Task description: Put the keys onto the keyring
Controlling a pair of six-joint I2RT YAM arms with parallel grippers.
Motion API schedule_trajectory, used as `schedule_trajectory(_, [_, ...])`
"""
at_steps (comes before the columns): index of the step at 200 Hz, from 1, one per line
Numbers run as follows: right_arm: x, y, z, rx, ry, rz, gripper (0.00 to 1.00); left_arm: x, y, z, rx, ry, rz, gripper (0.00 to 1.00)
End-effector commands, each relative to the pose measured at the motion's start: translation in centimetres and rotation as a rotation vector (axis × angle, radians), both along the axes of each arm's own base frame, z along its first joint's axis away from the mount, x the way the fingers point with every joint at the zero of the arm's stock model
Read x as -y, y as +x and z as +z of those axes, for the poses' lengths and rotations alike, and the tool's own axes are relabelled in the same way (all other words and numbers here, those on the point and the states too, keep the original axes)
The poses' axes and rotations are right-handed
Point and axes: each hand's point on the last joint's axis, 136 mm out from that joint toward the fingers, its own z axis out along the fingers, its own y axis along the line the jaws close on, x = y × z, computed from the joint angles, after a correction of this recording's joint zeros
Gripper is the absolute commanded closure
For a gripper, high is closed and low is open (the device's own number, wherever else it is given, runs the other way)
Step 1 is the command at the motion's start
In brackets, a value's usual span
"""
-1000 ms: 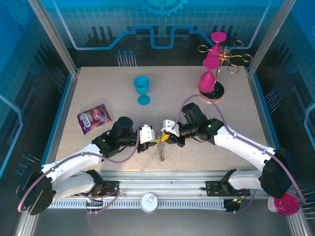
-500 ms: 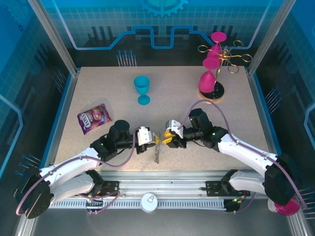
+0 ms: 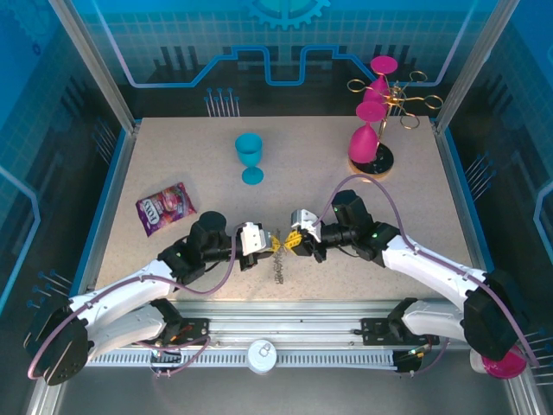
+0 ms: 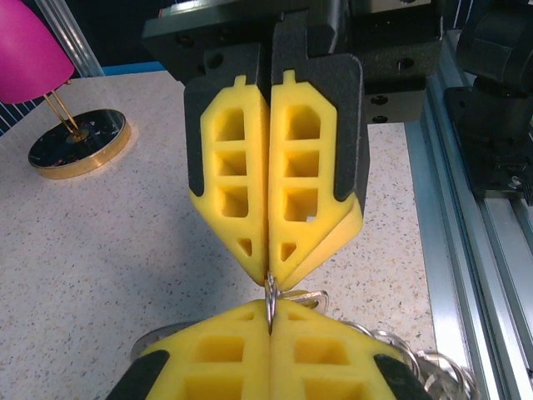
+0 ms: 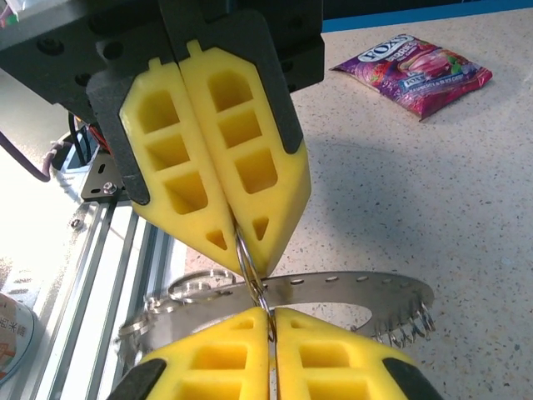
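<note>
Both grippers meet tip to tip over the near middle of the table. My left gripper is shut on a thin wire ring. My right gripper is shut on the same wire ring from the opposite side. The keyring, a flat grey metal band with holes and a frilly edge, hangs under the tips and stays clear of the table. A small silver key shows just behind the wire ring, with loose rings beside it. Green tag hidden.
A blue goblet stands at the back middle. A purple candy bag lies to the left. A gold rack with pink goblets stands at the back right, its round base in the left wrist view. The metal rail runs along the near edge.
Both grippers are still in about the same place with the ring. The right gripper drew back to the right, then closed in again on the wire ring.
</note>
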Motion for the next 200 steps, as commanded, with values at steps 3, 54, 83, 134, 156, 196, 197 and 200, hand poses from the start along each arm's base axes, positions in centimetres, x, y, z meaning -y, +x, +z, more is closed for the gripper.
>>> schedule_trajectory(3, [-0.2,0.1,-0.4,-0.035,0.003,0.014,0.91,0.5,-0.7,2.2,0.043,-0.080,-0.044,1.00])
schedule_trajectory(54, [-1.1,0.5,-0.1,-0.045,0.025,0.029,0.90,0.6,-0.9,2.5,0.042,-0.096,-0.053,1.00])
schedule_trajectory(83, [-1.2,0.6,0.1,-0.042,0.042,0.019,0.82,0.6,-0.9,2.6,0.045,-0.102,-0.055,1.00])
schedule_trajectory(134, [-0.1,1.1,1.4,0.037,0.095,-0.034,0.70,0.5,-0.9,2.5,0.045,-0.099,-0.051,1.00])
schedule_trajectory(156, [0.4,0.2,1.6,0.103,0.111,-0.002,0.68,0.6,-0.9,2.5,0.046,-0.100,-0.052,1.00])
schedule_trajectory(196, [0.1,-0.3,2.2,0.108,0.144,0.042,0.68,0.6,-1.0,2.6,0.046,-0.101,-0.054,1.00])
schedule_trajectory(197, [0.1,-0.3,2.2,0.108,0.145,0.043,0.68,0.6,-1.0,2.5,0.046,-0.102,-0.054,1.00])
schedule_trajectory(200, [0.0,-0.3,2.2,0.106,0.147,0.046,0.68,0.6,-0.9,2.5,0.045,-0.101,-0.053,1.00])
